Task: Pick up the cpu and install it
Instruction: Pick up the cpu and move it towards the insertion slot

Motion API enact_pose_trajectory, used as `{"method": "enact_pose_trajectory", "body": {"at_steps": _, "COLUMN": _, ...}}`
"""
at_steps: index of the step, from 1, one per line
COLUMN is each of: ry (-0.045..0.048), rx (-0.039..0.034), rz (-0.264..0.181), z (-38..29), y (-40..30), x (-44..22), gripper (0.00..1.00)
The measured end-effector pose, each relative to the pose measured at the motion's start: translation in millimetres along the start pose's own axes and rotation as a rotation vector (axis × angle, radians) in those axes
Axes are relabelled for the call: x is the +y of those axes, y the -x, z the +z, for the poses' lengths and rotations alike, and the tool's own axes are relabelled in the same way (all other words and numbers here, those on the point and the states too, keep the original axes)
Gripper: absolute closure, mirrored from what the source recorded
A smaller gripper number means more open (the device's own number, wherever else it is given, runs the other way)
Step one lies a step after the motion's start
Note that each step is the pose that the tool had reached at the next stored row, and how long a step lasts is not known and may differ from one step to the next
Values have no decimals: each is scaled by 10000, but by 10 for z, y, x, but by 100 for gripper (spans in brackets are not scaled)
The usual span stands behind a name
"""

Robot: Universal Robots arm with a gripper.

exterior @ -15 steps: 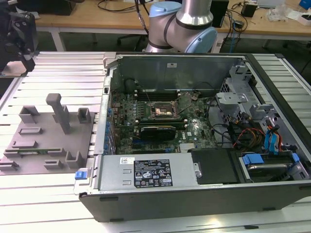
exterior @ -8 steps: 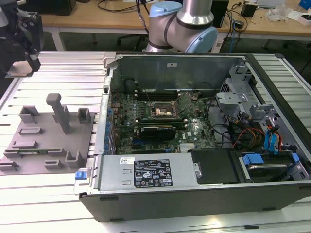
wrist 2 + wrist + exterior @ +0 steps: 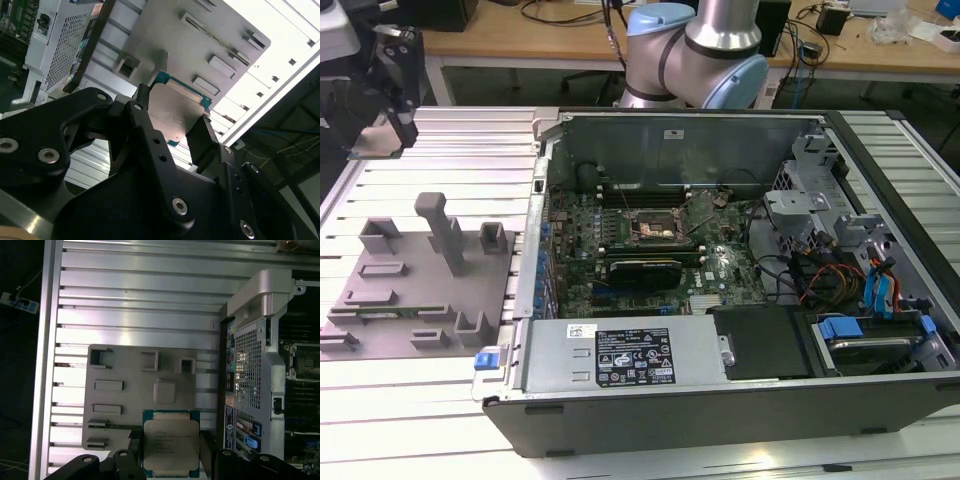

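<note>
Both wrist views: I saw the jaws clenched on 2 opposite edges of the cpu (image 3: 171, 447), its silver lid facing the first wrist camera. The cpu was held up off the grey fixture plate (image 3: 135, 385), which lay on the ribbed tabletop (image 3: 140, 310) just beside the open computer case (image 3: 255, 365). Exterior view: the dark socket (image 3: 650, 228) sat on the motherboard inside the case, well apart from the plate at that view's left.

Gripper fingers (image 3: 202, 142) cover part of the cpu (image 3: 175, 114) in the second wrist view; the exterior view crops the robot arm (image 3: 705, 50).
</note>
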State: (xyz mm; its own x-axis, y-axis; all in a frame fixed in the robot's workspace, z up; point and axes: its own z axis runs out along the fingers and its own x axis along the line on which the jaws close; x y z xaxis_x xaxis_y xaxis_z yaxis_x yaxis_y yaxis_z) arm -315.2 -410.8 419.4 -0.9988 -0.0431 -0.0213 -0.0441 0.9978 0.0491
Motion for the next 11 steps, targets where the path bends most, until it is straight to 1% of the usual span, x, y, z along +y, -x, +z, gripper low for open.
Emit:
{"method": "enact_pose_trajectory", "body": {"at_steps": 3, "ry": 0, "rx": 1, "rz": -1, "z": 2, "y": 100, "x": -5, "gripper": 45}}
{"method": "enact_pose_trajectory", "body": {"at_steps": 7, "ry": 0, "rx": 0, "rz": -1, "z": 3, "y": 164, "x": -8, "gripper": 45}}
{"method": "enact_pose_trajectory", "body": {"at_steps": 11, "ry": -1, "rx": 0, "rz": 0, "z": 4, "y": 245, "x": -11, "gripper": 45}}
